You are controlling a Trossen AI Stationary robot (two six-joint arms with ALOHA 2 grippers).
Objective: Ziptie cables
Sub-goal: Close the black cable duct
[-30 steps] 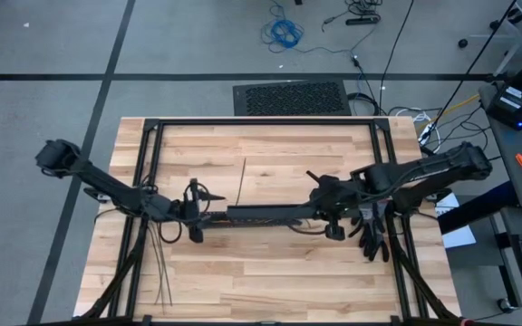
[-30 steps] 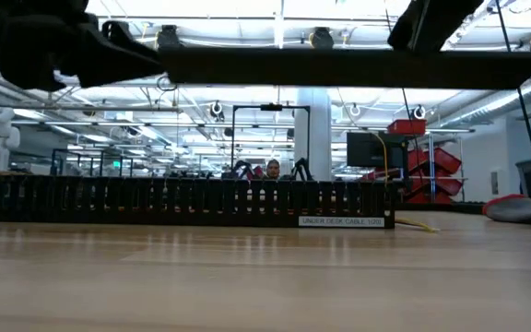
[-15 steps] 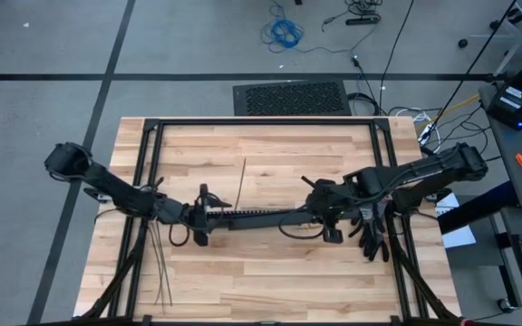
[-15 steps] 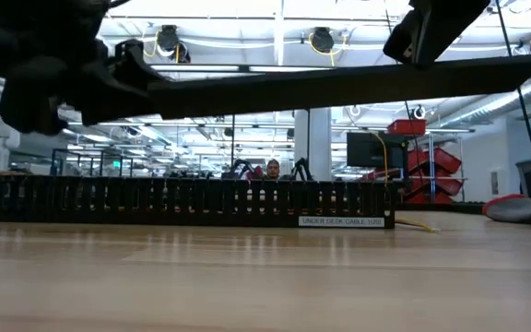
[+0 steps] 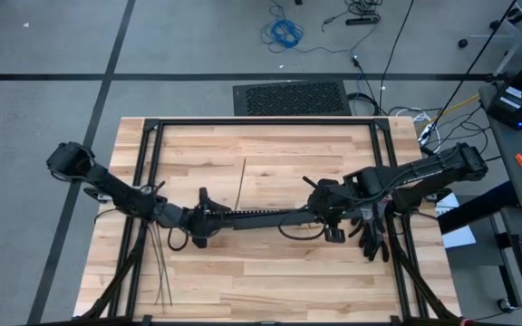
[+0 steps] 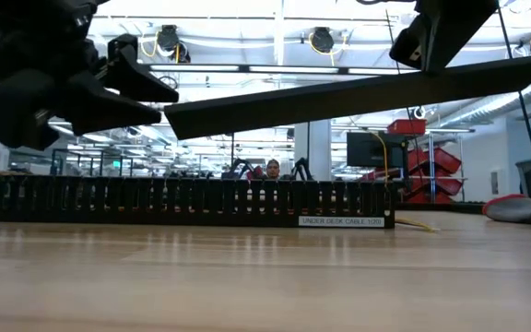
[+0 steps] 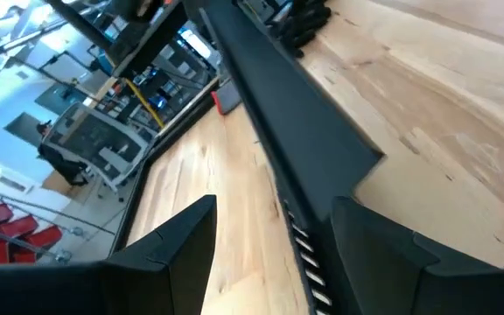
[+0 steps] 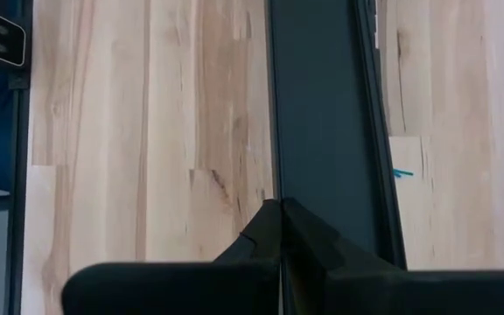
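Above the bench [image 5: 270, 272], the right pincer [image 5: 315, 206] is clamped shut on a long black lid strip [image 5: 265, 215]. The left pincer [image 5: 208, 220] stands parted, the strip's free end just clear of its fingers [image 7: 182, 245]. Zipties [image 5: 159, 263] lie at the near left; one [image 5: 244, 179] lies farther back.

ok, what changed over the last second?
The long flat black plastic strip, level before, now tilts, with its end by the left gripper lower. The left gripper, open, moved down. The right gripper dipped slightly, still shut on the strip. The black slotted plastic duct and the thin dark zipties on the table stayed put.
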